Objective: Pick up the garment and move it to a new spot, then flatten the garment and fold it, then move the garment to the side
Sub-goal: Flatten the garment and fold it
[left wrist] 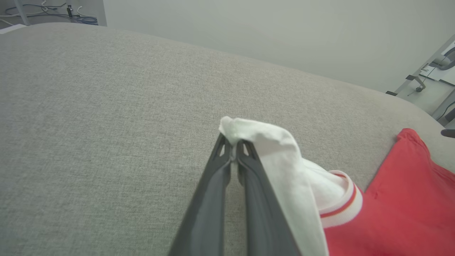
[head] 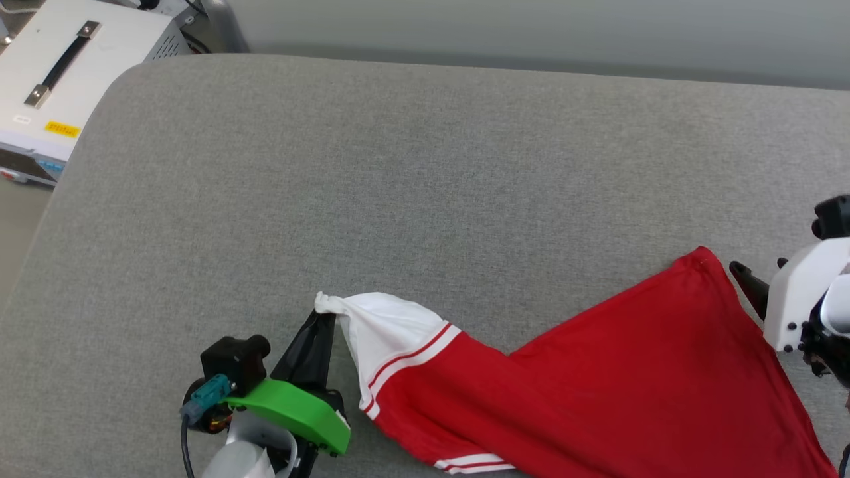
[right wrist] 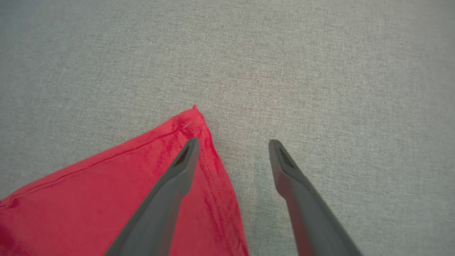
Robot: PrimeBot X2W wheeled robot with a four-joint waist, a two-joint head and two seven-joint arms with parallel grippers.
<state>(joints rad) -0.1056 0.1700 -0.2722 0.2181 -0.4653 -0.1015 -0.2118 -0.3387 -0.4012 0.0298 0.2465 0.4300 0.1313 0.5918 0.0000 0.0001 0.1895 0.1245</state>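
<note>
Left gripper (head: 325, 317): lower left of the head view, long dark fingers pointing up and away, green bracket (head: 295, 408) at their base; jaws pressed together, pinching a bunched tip of the white sleeve (head: 382, 328). In the left wrist view the same gripper (left wrist: 233, 151) shows the two fingertips closed with white cloth caught between them and draped over the right-hand finger. Garment (head: 597, 385): red jersey T-shirt, lying on the grey cushioned surface (head: 398, 166), stretched from the held sleeve at lower centre out to the right. Sleeve trim in red and white stripes sits just right of the gripper; red body beyond it spreads wide and runs off the bottom edge. Far hem corner rises to a point at the right, flat on the surface. Right gripper (right wrist: 233, 144): at that corner, jaws spread wide, holding nothing; one finger over the red cloth (right wrist: 106, 192), the other over bare grey fabric; contact with the cloth cannot be told.
</note>
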